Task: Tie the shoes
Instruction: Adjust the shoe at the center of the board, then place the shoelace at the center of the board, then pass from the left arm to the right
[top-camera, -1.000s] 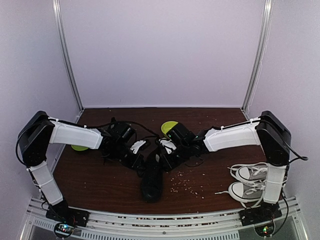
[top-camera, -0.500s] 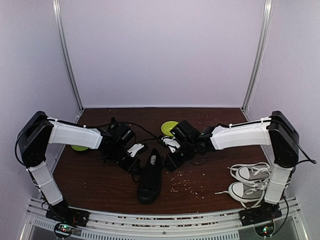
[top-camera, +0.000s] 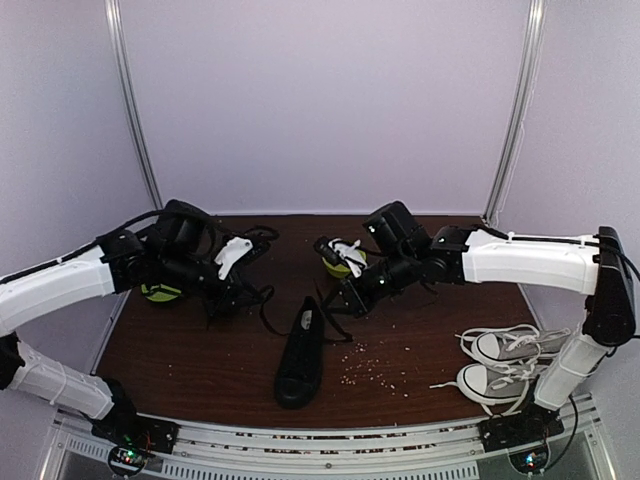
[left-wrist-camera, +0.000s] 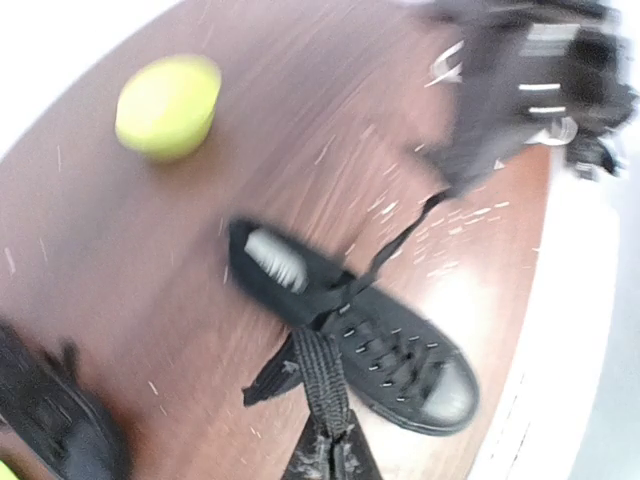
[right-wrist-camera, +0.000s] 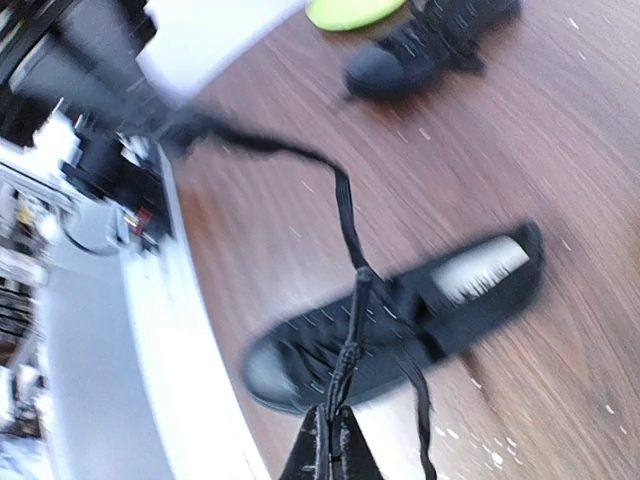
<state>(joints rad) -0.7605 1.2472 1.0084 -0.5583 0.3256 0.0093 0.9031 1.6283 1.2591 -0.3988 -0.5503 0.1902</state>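
One black shoe (top-camera: 300, 355) lies mid-table, toe toward the near edge, also seen in the left wrist view (left-wrist-camera: 390, 355) and the right wrist view (right-wrist-camera: 390, 330). My left gripper (top-camera: 250, 290) (left-wrist-camera: 335, 455) is shut on a flat black lace end (left-wrist-camera: 320, 370) that runs to the shoe's eyelets. My right gripper (top-camera: 345, 297) (right-wrist-camera: 335, 430) is shut on the other lace end (right-wrist-camera: 350, 330). The two laces stretch out to either side from the shoe's tongue. The second black shoe (top-camera: 222, 298) (right-wrist-camera: 425, 45) lies at the left, under my left arm.
A pair of grey-and-white sneakers with white laces (top-camera: 505, 365) sits at the near right. One green bowl (top-camera: 342, 258) (left-wrist-camera: 167, 105) stands behind the shoe, another (top-camera: 160, 292) at the left. Pale crumbs (top-camera: 375, 370) are scattered right of the shoe.
Both arms have drawn apart and toward the back, the left one leftward, the right one rightward, each pulling its lace end out from the shoe. The shoe has shifted slightly.
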